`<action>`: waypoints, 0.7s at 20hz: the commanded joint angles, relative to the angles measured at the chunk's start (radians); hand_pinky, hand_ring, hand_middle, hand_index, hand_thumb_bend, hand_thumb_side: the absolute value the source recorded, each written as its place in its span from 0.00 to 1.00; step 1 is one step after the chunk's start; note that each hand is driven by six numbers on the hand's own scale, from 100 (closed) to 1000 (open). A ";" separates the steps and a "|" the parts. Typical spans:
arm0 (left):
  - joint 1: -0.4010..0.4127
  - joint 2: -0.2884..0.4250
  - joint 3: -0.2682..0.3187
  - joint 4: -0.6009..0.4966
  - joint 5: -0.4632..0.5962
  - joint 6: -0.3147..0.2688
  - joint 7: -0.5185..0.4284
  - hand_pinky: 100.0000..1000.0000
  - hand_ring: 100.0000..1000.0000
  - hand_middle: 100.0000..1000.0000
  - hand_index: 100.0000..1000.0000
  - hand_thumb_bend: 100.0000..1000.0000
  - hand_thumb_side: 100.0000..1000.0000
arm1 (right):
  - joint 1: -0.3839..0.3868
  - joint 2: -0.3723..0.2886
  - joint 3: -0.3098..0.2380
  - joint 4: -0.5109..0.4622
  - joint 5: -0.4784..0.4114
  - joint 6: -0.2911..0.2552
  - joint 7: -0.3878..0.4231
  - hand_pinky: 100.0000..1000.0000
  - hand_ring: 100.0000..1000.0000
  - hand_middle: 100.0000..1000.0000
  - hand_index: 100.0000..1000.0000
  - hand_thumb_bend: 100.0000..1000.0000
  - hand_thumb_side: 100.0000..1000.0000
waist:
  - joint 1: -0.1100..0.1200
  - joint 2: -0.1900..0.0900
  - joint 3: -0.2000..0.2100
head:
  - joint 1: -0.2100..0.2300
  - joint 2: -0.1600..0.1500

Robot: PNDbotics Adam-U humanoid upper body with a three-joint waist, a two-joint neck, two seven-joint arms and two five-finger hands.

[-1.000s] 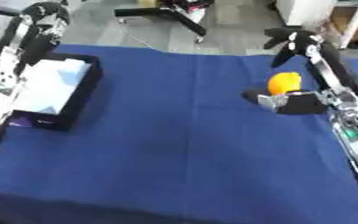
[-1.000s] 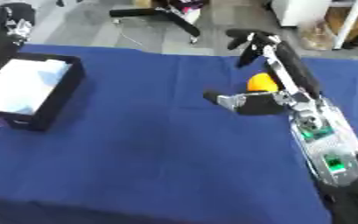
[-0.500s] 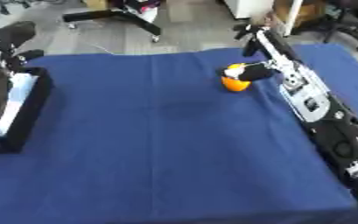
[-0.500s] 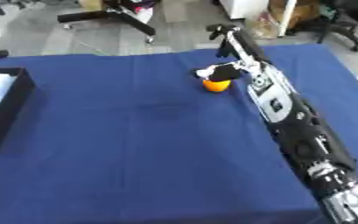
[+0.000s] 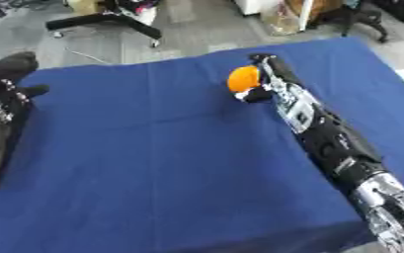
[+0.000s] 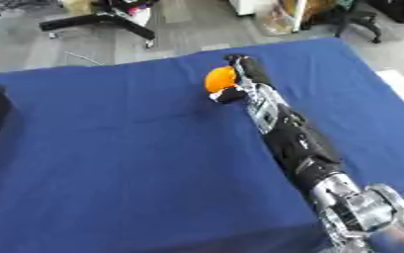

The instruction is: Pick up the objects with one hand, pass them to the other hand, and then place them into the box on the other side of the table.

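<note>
Right hand (image 5: 263, 81) reaches across the blue tablecloth (image 5: 170, 163) at the far side, fingers and thumb curled around 1 orange ball (image 5: 243, 78), which still rests on the cloth. Left hand (image 5: 11, 74) shows at the left edge; its fingers are open.

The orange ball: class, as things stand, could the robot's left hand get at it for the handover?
Probably yes, with a long reach. The ball sits in the right hand, exposed on its left side. Only bare blue cloth lies between it and the left hand, which is far off at the table's left edge.
</note>
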 commanded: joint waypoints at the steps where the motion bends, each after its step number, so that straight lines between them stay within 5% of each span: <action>1: -0.005 -0.005 -0.004 -0.020 -0.010 -0.003 -0.018 0.84 0.95 0.84 0.78 0.05 0.82 | -0.028 -0.004 -0.018 0.033 0.034 0.035 0.003 0.52 0.46 0.73 0.86 0.59 0.13 | 0.002 -0.004 0.008 | -0.012 -0.015; 4: -0.003 -0.015 -0.007 -0.017 -0.016 -0.005 -0.027 0.84 0.95 0.84 0.78 0.05 0.83 | -0.029 -0.001 -0.024 0.048 0.051 0.057 -0.002 0.50 0.42 0.66 0.82 0.56 0.10 | 0.004 0.001 0.020 | -0.019 -0.020; 6: -0.002 -0.020 -0.009 -0.014 -0.018 -0.007 -0.031 0.84 0.95 0.84 0.78 0.05 0.83 | -0.030 0.000 -0.027 0.046 0.064 0.076 -0.030 0.44 0.32 0.49 0.66 0.46 0.03 | 0.005 0.005 0.026 | -0.022 -0.021; 8: 0.000 -0.022 -0.009 -0.012 -0.020 -0.007 -0.032 0.84 0.95 0.84 0.78 0.05 0.83 | -0.028 0.002 -0.030 0.036 0.075 0.092 -0.081 0.39 0.25 0.39 0.56 0.33 0.00 | 0.006 0.006 0.029 | -0.022 -0.021; 9: 0.000 -0.024 -0.009 -0.011 -0.021 -0.007 -0.031 0.84 0.95 0.84 0.78 0.05 0.83 | -0.027 0.003 -0.030 0.030 0.077 0.098 -0.109 0.35 0.18 0.29 0.45 0.14 0.00 | 0.006 0.007 0.029 | -0.021 -0.020; 11: 0.001 -0.025 -0.010 -0.007 -0.019 -0.006 -0.029 0.84 0.95 0.84 0.78 0.05 0.83 | -0.026 0.002 -0.029 0.015 0.070 0.101 -0.164 0.31 0.12 0.19 0.35 0.03 0.00 | 0.005 0.007 0.028 | -0.018 -0.019; 14: 0.005 -0.023 -0.010 0.005 -0.022 -0.002 -0.024 0.84 0.95 0.84 0.78 0.05 0.84 | -0.023 -0.005 -0.016 -0.026 0.043 0.085 -0.222 0.29 0.08 0.12 0.26 0.00 0.00 | 0.002 0.006 0.023 | -0.010 -0.016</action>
